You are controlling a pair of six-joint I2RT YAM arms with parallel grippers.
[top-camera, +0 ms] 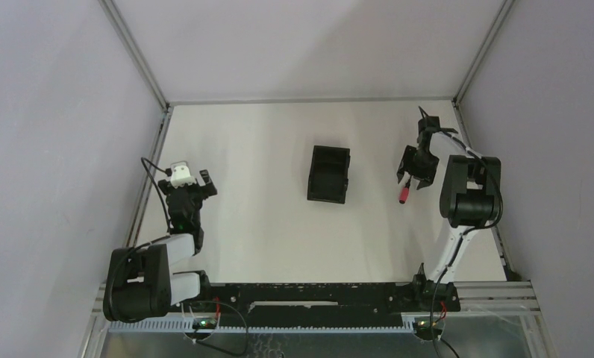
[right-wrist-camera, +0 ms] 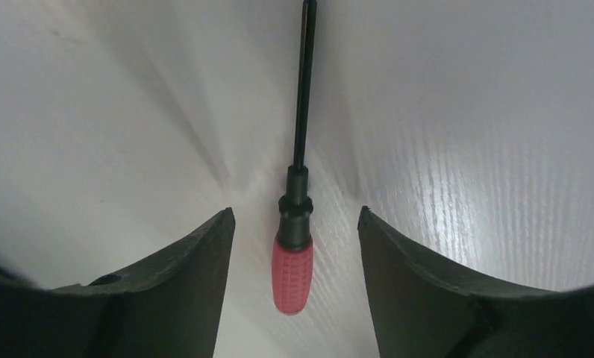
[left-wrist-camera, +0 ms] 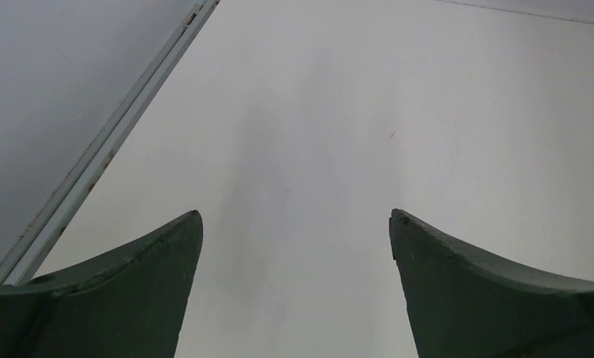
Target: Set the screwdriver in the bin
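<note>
My right fingers [right-wrist-camera: 182, 291] apart, straddling the screwdriver [right-wrist-camera: 293, 265] with a gap on each side, red handle between the tips, dark shaft pointing away, flat on the counter [right-wrist-camera: 466, 149], right of the bin [top-camera: 327, 197], my left fingers [left-wrist-camera: 130, 298] wide above the counter.

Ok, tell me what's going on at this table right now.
The right gripper is down over the screwdriver, which lies flat on the table. One finger sits on each side of its red handle, with a gap showing on both sides, so nothing is gripped yet. The bin sits apart, to its left, near the table's middle. The left gripper hangs open over the table's left side, holding nothing.
</note>
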